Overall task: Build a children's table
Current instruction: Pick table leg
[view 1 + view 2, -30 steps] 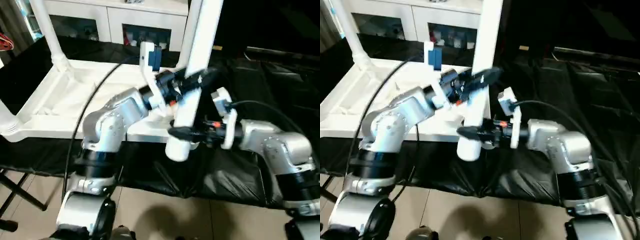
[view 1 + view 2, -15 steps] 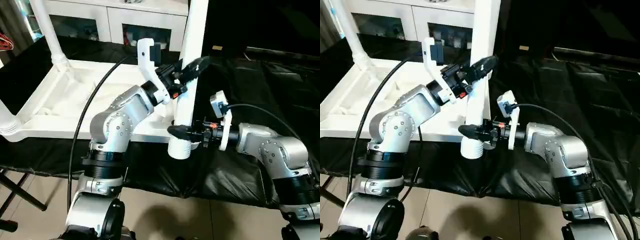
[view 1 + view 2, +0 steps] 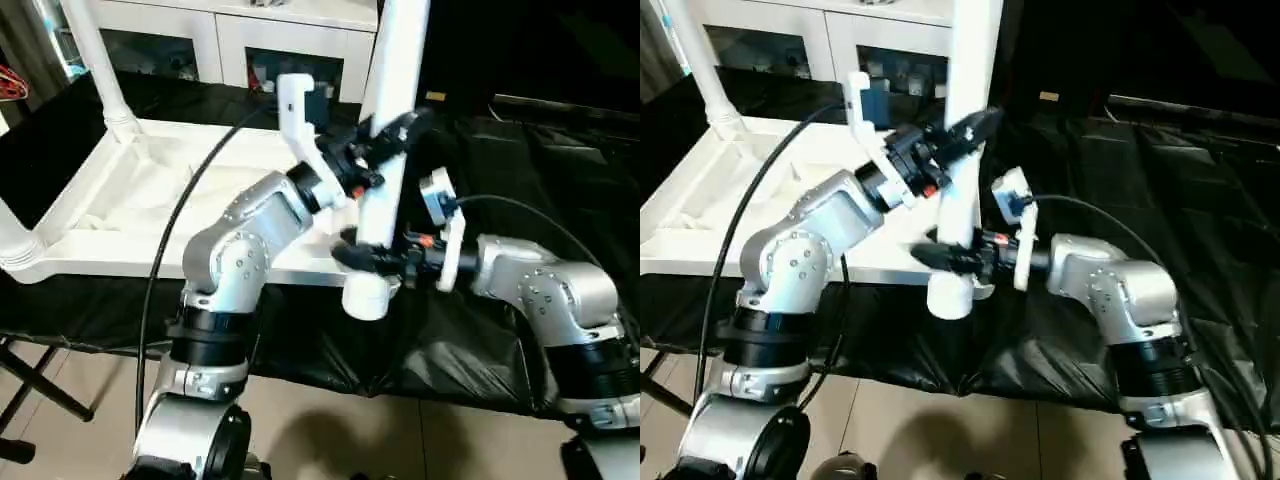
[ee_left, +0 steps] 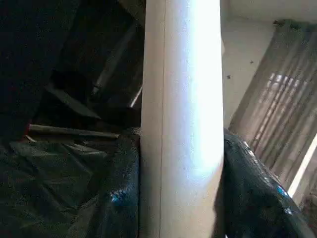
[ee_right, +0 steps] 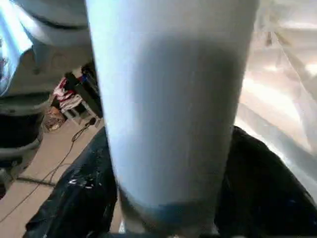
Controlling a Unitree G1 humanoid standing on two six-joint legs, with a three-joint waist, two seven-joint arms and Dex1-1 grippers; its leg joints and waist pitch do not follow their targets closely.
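Observation:
The white table top [image 3: 150, 215] lies upside down on the black-covered bench, ribbed side up. One leg [image 3: 95, 60] stands in its far left corner socket and another [image 3: 12, 240] in the near left one. A third white leg [image 3: 385, 180] is held almost upright off the top's near right corner, thick threaded end [image 3: 367, 297] down. My left gripper [image 3: 388, 135] is shut on its middle, the leg [image 4: 181, 124] showing between the black fingers [image 4: 121, 198]. My right gripper [image 3: 362, 258] is opening around it lower down, just above the threaded end [image 5: 168, 218].
A white glass-doored cabinet [image 3: 250, 45] stands behind the bench. Crumpled black cloth [image 3: 530, 160] covers the bench to the right. A black cable [image 3: 170, 250] loops over my left arm. Tiled floor [image 3: 330, 430] lies below the bench edge.
The held leg has shifted slightly at about the same height, with my left gripper still shut on it and my right one opening. The table top has not moved.

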